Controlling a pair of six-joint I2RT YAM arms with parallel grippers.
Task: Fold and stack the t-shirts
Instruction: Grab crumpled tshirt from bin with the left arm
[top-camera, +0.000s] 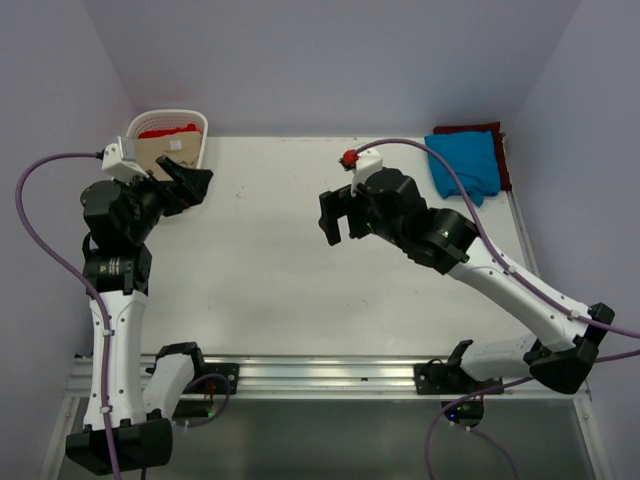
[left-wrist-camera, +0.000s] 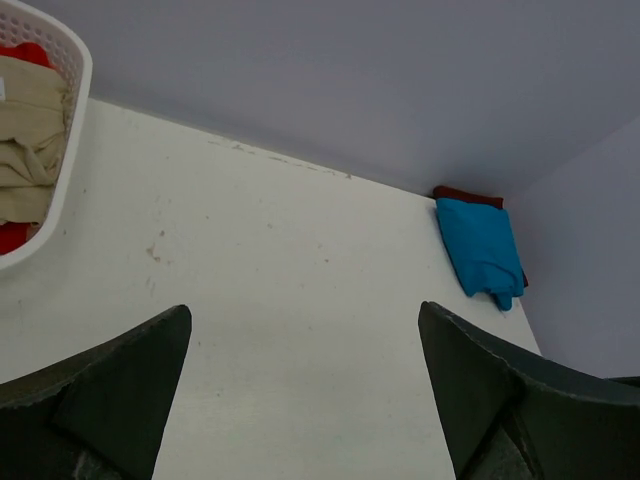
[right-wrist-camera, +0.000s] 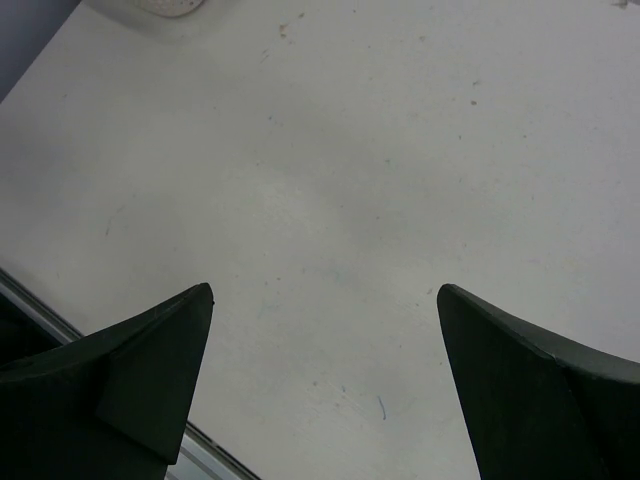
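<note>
**Both arms empty, tan t-shirt (left-wrist-camera: 28, 150) in basket (top-camera: 166, 114)**

The tan t-shirt sits bunched in the white lattice basket at the desk's far-left corner, with a red t-shirt (top-camera: 168, 130). The blue t-shirt (top-camera: 465, 162) lies folded on the maroon t-shirt (top-camera: 466, 129) at the far-right corner. The left gripper (top-camera: 188, 182) is beside the basket and the right gripper (top-camera: 338, 215) is mid-desk. Both are spread and hold nothing. The cloth looks light and limp, so you'd pinch a top fold. The white desk (top-camera: 260, 270) is scuffed, and pale purple walls stand close.

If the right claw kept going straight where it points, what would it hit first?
Probably the flat white tabletop: the open right gripper angles down at it, and nothing shows in between. Depth is hard to judge.
</note>
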